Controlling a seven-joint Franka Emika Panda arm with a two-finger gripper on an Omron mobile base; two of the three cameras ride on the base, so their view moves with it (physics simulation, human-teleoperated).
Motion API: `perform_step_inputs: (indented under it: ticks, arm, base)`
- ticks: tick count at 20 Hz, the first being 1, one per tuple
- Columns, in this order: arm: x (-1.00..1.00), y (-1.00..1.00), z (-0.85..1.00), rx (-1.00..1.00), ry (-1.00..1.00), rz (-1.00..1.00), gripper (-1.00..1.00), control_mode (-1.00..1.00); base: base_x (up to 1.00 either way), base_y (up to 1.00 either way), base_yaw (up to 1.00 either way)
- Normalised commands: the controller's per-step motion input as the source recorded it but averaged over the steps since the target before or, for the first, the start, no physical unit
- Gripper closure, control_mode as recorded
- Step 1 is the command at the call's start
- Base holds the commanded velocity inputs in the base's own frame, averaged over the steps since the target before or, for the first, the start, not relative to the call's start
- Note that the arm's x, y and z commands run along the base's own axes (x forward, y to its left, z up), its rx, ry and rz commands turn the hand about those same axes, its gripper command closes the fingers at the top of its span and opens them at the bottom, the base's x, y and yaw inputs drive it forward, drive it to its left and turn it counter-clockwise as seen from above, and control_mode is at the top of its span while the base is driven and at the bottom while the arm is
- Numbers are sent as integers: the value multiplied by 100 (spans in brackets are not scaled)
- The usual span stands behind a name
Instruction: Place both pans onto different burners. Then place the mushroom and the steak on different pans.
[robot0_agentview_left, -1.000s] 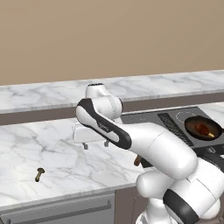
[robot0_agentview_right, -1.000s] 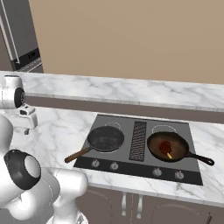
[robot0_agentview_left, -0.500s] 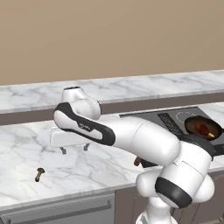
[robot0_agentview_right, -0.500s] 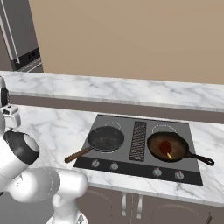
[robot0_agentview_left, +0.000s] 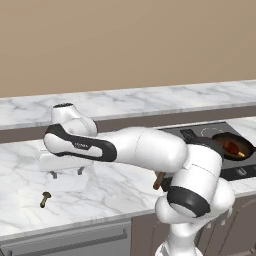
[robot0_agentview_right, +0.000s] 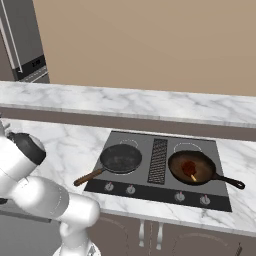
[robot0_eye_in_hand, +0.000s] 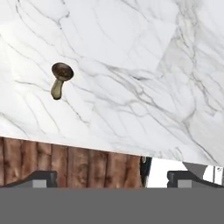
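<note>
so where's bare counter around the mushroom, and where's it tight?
Bare marble all round the mushroom, out to the front edge and up to the open fingers hanging above and to its right. More free counter left of the cooktop. Tight there: the black pan and reddish pan fill both front burners.

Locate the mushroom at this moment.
The mushroom lies on the marble counter near its front edge in the left base view, below-left of the open tool, far from the cooktop.
</note>
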Motion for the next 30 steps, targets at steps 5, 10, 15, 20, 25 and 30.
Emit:
perform_step_inputs:
  ticks: [5,10,15,20,25,30]
  arm:
    - [24,48,-14,0,-2,0,-100,-100]
    - [17,38,-15,0,0,0,-100,-100]
    - [4,14,-18,0,0,2,-100,-100]
    - [3,7,-27,0,0,3,-100,-100]
    - [0,9,-33,0,-1,4,-100,-100]
    - [0,12,-33,0,0,5,-100,-100]
  base:
    - [0,0,0]
    - [0,0,0]
    - [0,0,0]
    - [0,0,0]
    - [0,0,0]
    - [0,0,0]
